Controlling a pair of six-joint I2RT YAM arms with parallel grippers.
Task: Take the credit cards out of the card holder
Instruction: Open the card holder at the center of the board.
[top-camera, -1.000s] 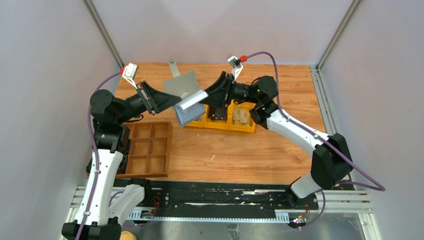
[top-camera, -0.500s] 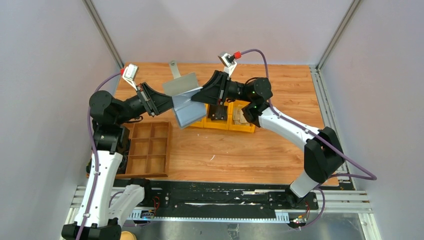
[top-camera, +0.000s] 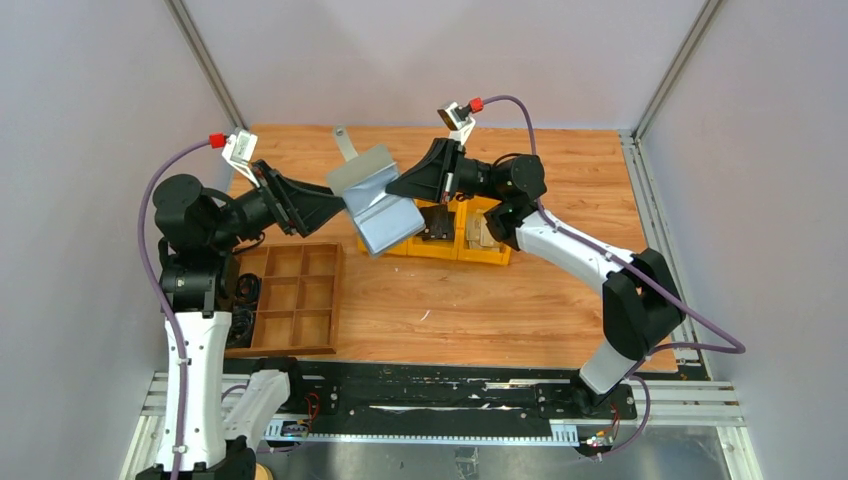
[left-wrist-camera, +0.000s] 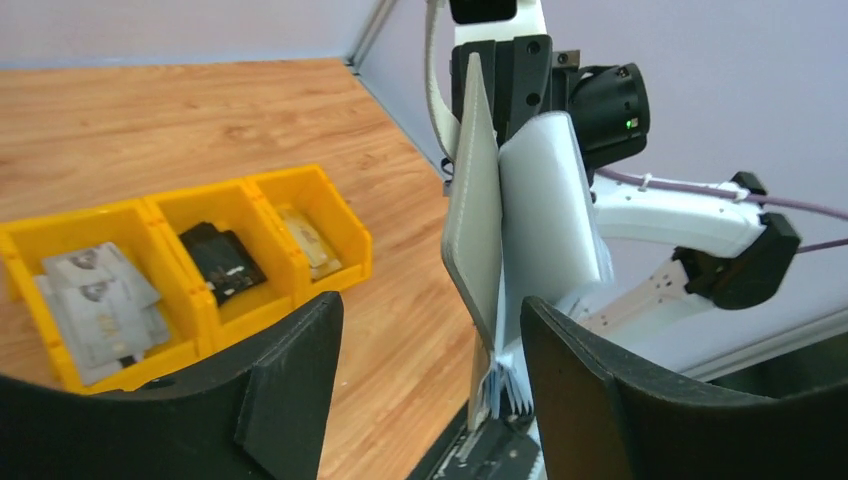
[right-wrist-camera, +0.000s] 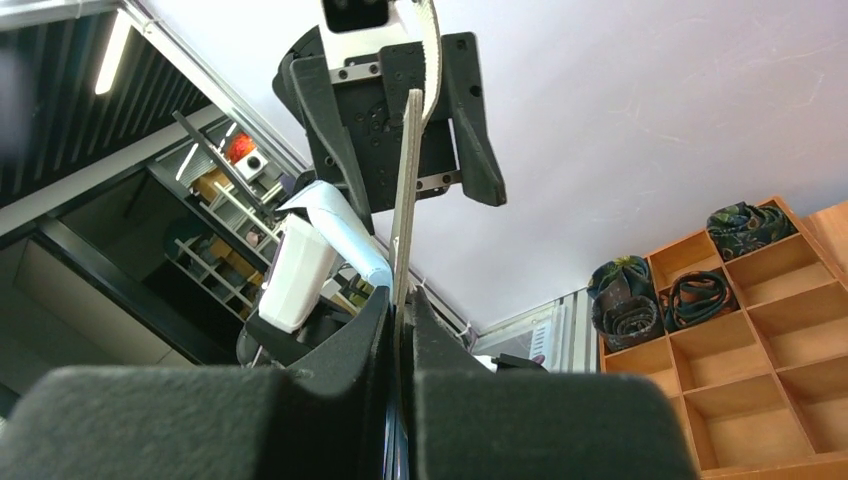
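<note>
The grey-blue card holder hangs half open in the air over the back of the table. My right gripper is shut on its upper flap; in the right wrist view the flap's thin edge rises from the shut right gripper. My left gripper stands open just left of the holder. The left wrist view shows the holder edge-on beyond the open left gripper, nearer the right finger. Thin layered edges show at its lower end. Grey credit cards and tan ones lie in the bins.
A row of yellow bins stands under the holder; the middle one holds a black blocky item. A brown wooden compartment tray sits at the left, with rolled items in some cells.
My left gripper has opened, let go of the holder and drawn back to the left. My right gripper has closed on the holder's flap, so the holder now hangs from it.
</note>
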